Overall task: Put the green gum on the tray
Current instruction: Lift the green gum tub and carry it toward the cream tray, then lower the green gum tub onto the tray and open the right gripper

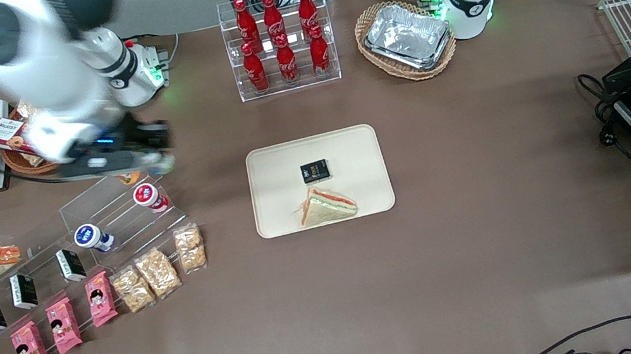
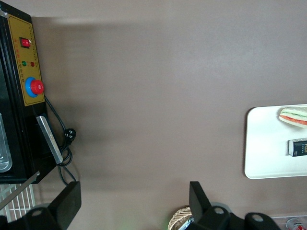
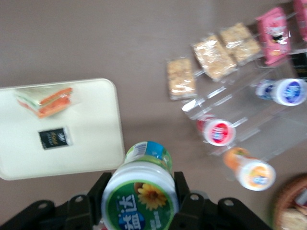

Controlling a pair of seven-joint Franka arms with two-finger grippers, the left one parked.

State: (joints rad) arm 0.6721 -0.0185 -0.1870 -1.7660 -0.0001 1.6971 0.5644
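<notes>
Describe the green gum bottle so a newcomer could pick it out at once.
Start at the clear stepped display rack toward the working arm's end of the table. Just above its top step hangs the gripper, shut on the green gum, a small white bottle. Its lid and label are green, while the bottles on the rack have red, blue and orange lids.

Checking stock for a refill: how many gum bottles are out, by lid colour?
green-lid bottle: 1, held in the tool above the clear shelf
red-lid bottle: 1
blue-lid bottle: 1
orange-lid bottle: 1
Total: 4
</notes>
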